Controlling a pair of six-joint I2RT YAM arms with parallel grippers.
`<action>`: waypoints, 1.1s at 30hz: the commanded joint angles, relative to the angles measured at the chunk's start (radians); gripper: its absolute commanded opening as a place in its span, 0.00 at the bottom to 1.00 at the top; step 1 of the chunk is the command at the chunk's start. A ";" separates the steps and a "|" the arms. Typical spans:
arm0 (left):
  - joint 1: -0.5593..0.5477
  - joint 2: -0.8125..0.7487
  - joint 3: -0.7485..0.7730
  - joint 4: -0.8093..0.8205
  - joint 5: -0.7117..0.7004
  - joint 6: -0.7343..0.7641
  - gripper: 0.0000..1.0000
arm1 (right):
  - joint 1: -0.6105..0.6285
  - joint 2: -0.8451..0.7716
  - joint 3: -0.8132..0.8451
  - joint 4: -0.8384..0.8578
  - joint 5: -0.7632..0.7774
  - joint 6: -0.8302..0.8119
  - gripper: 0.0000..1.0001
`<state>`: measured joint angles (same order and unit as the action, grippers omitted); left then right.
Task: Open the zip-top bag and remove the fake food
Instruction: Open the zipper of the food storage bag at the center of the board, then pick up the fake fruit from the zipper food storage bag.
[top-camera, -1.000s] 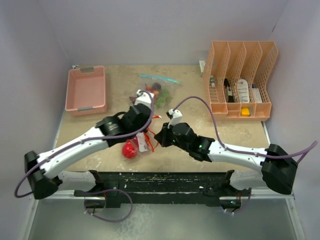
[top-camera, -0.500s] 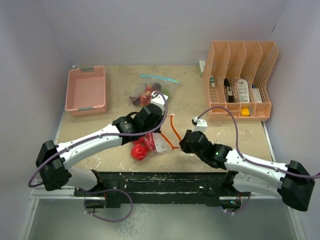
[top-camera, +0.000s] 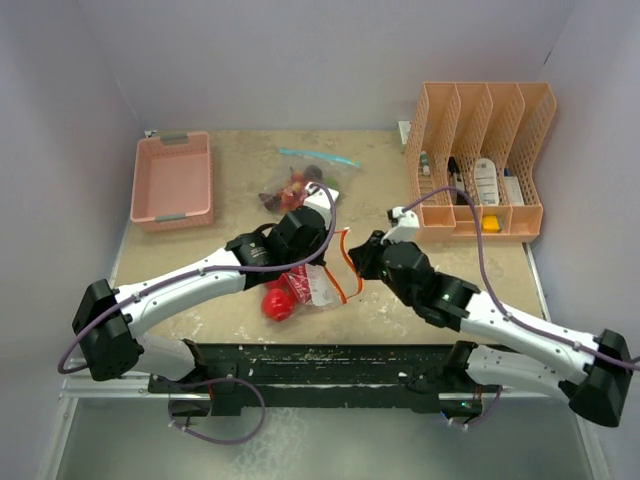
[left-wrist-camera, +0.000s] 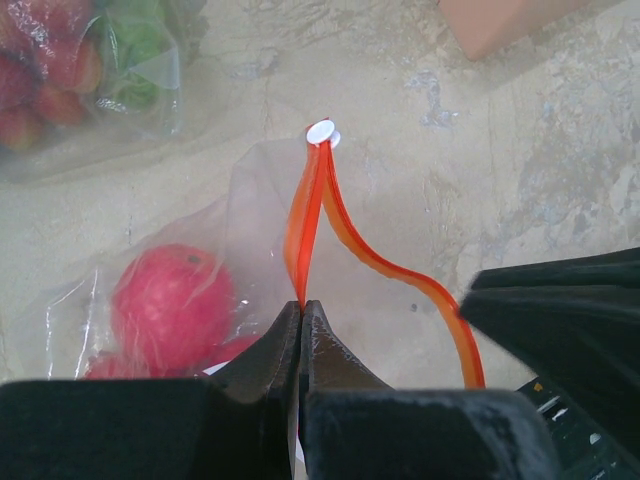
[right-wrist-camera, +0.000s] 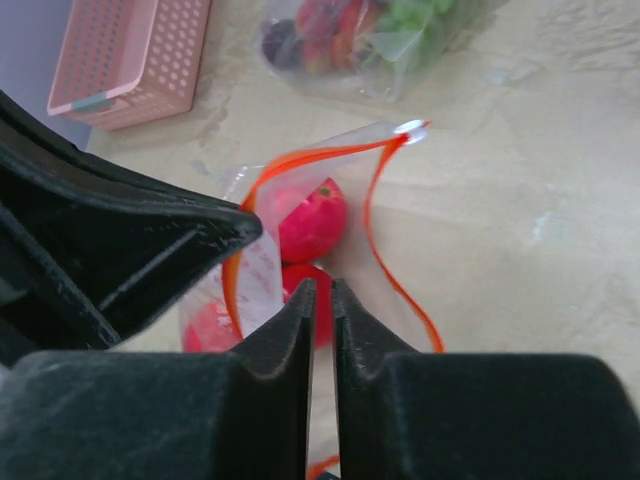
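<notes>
The clear zip-top bag (top-camera: 318, 287) lies on the table with its orange zip rim (left-wrist-camera: 322, 200) pulled apart into a loop. Red round fake food (right-wrist-camera: 310, 222) sits inside it; one red ball (top-camera: 277, 303) bulges at the near left. My left gripper (left-wrist-camera: 302, 305) is shut on one side of the orange rim. My right gripper (right-wrist-camera: 322, 285) hovers over the bag's mouth with its jaws a narrow gap apart and nothing between them. In the top view it sits (top-camera: 360, 262) just right of the rim, close against it.
A second clear bag of mixed toy fruit (top-camera: 303, 185) lies behind, with a teal strip (top-camera: 320, 157) beyond it. A pink basket (top-camera: 172, 180) stands at the back left. An orange file organizer (top-camera: 485, 160) holding small items stands at the back right.
The right gripper pulled the rim rightward, then let go, parted its jaws slightly and swung back over the bag's mouth. The left arm shifted right at first and keeps its grip.
</notes>
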<state>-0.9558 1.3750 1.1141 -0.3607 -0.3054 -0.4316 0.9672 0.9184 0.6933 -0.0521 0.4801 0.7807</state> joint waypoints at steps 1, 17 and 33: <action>0.004 -0.028 -0.007 0.061 0.035 -0.021 0.00 | -0.005 0.157 0.057 0.141 -0.080 -0.033 0.06; 0.004 -0.150 -0.116 0.046 -0.013 -0.079 0.00 | -0.096 0.576 -0.114 0.847 -0.505 0.103 0.52; 0.005 -0.187 -0.138 -0.008 -0.071 -0.078 0.00 | -0.015 0.888 -0.025 1.035 -0.626 -0.011 0.87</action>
<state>-0.9550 1.2125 0.9833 -0.3946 -0.3565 -0.4965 0.8928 1.7878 0.6151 0.9565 -0.0975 0.8612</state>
